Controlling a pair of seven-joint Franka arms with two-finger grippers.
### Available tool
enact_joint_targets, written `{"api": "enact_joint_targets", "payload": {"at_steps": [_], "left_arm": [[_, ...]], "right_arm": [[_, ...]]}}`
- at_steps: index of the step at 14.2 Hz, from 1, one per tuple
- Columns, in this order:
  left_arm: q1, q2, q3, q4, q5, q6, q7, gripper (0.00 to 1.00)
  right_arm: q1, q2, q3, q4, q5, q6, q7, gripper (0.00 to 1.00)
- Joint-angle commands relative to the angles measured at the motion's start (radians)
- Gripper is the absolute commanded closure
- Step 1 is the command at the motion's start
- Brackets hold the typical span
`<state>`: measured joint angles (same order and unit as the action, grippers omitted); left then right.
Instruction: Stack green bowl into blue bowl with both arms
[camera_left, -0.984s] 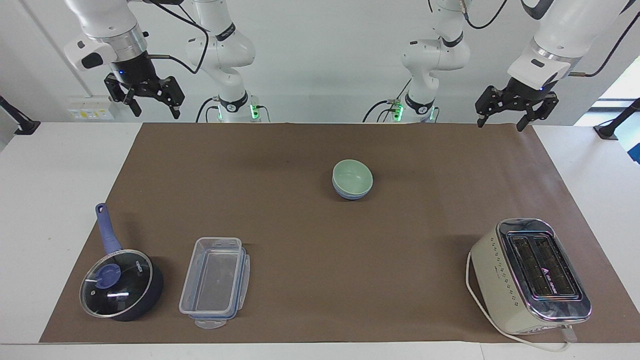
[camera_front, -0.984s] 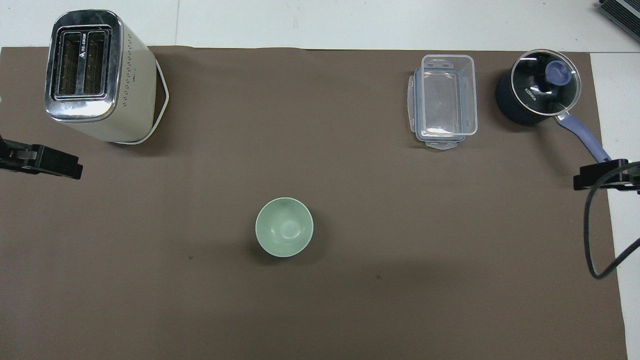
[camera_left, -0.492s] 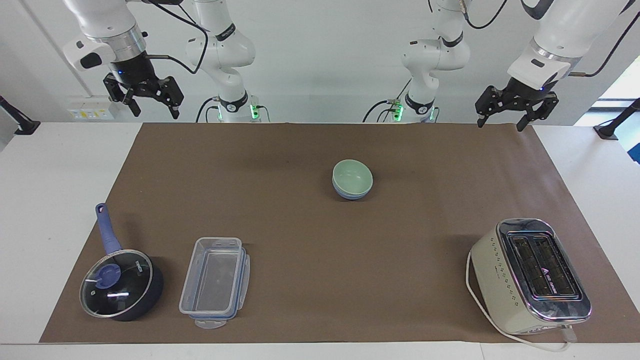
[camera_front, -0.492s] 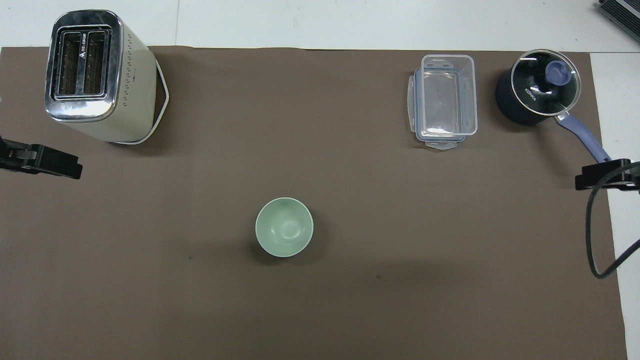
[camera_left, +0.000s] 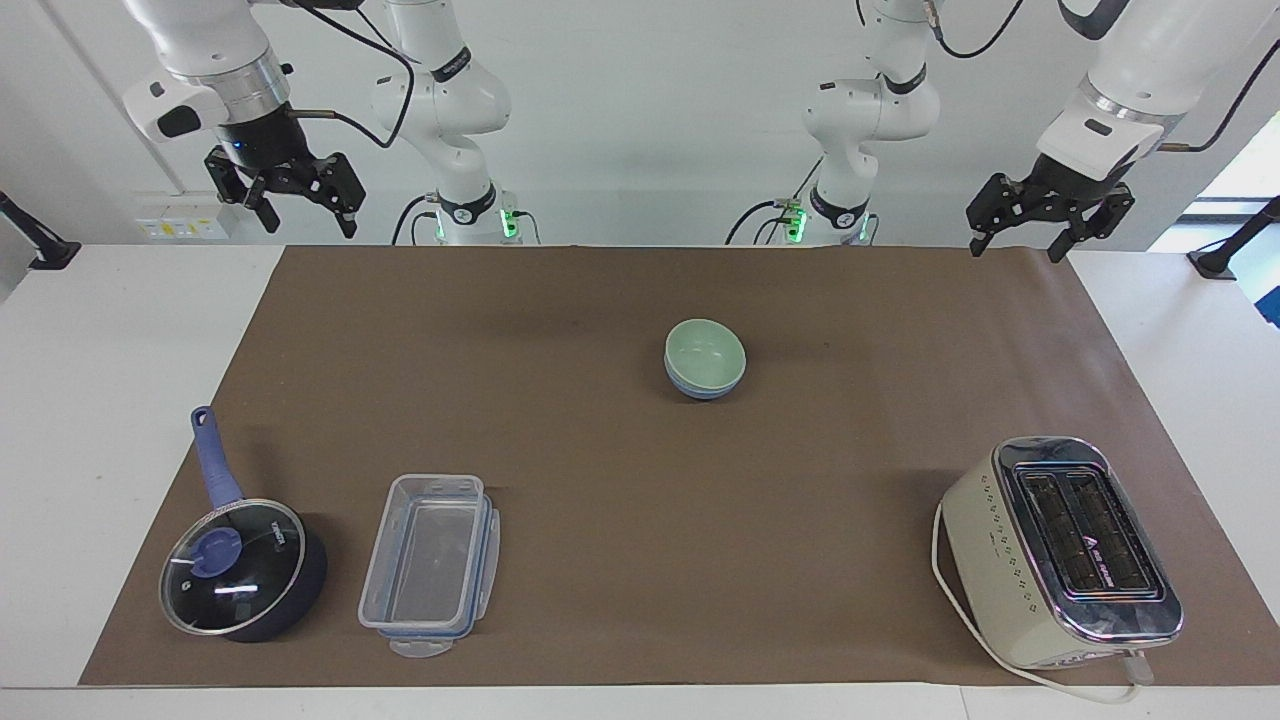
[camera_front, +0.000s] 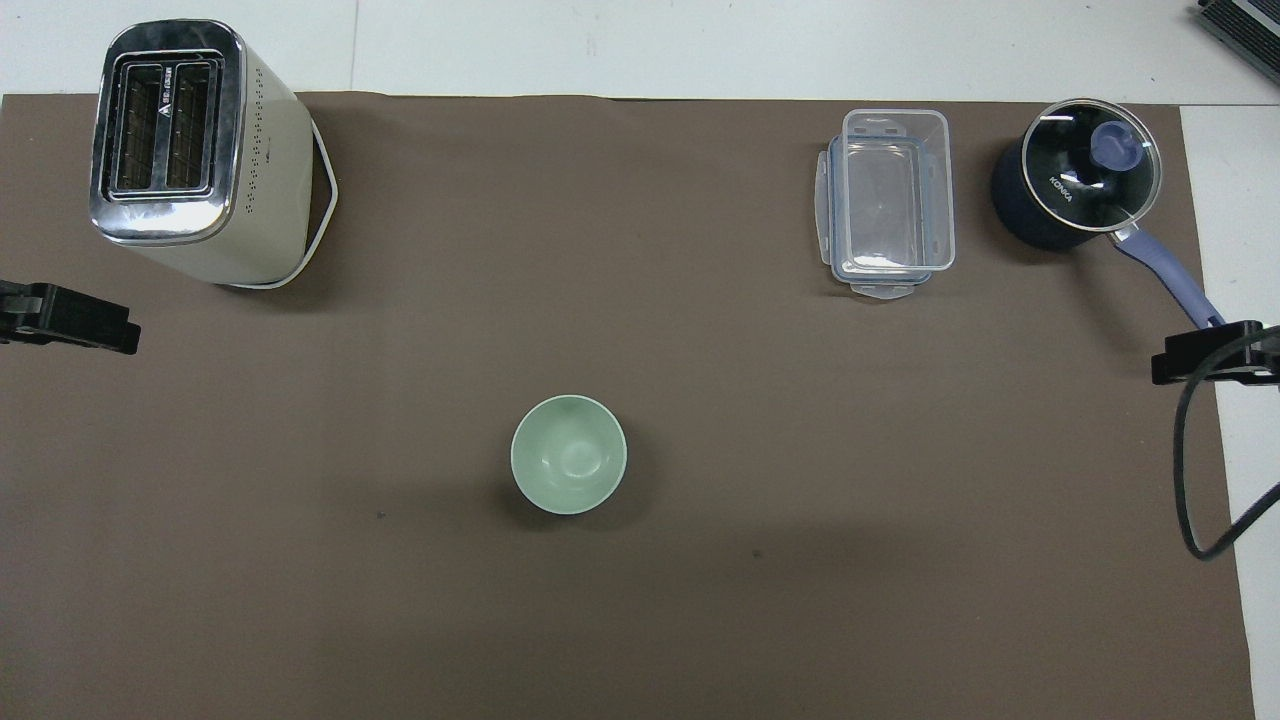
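Both end effectors hang raised at opposite sides of the brown mat, their fingers spread wide and holding nothing. Left end effector (camera_left: 1050, 218) is toward the mat's side at the left arm's end of the desk (camera_left: 120, 330); right end effector (camera_left: 300, 198) is toward the side at the right arm's end.

Out on the mat, well apart from both, the green bowl (camera_left: 706, 353) sits nested inside the blue bowl (camera_left: 698, 389). It is pale mint, smooth and plain, upright, and only a periwinkle band of the blue bowl shows beneath its rim. From overhead the green bowl (camera_front: 568, 467) hides the blue one entirely.

Farther from the robots stand a cream toaster (camera_left: 1060, 552) toward the left arm's end, and a clear plastic container (camera_left: 430, 562) just beside a dark lidded saucepan (camera_left: 242, 567) toward the right arm's end. Nothing lies between the bowls and either end effector.
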<state>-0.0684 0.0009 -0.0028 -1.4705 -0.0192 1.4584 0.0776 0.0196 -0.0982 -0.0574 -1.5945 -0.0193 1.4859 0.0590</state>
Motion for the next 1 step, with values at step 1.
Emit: {"api": "enact_joint_targets", "payload": {"at_steps": [1], "left_arm": [[0.012,-0.022,-0.008,-0.028,-0.004,0.019,0.001,0.0]], "right_arm": [[-0.016,-0.006,-0.001,-0.001,0.018,-0.029,0.001,0.0]]}}
